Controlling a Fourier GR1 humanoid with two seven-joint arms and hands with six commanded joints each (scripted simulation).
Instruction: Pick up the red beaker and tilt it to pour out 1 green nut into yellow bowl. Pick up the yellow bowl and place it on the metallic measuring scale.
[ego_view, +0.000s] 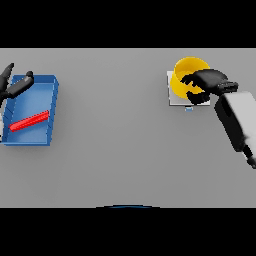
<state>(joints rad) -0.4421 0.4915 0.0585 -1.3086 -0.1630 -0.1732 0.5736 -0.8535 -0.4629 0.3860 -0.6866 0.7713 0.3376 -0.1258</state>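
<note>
The right robot hand (204, 82) curls its fingers over the near rim of the yellow bowl (186, 70), which sits on the metallic measuring scale (173, 100) at the worktop's (125, 150) far right. The left robot hand (14, 84) hangs relaxed, well apart.

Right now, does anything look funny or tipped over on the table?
Yes. The red beaker lies flat on its side inside the blue tray at the left, not standing up. The yellow bowl sits on the metallic scale at the right, with the right hand over it.
</note>
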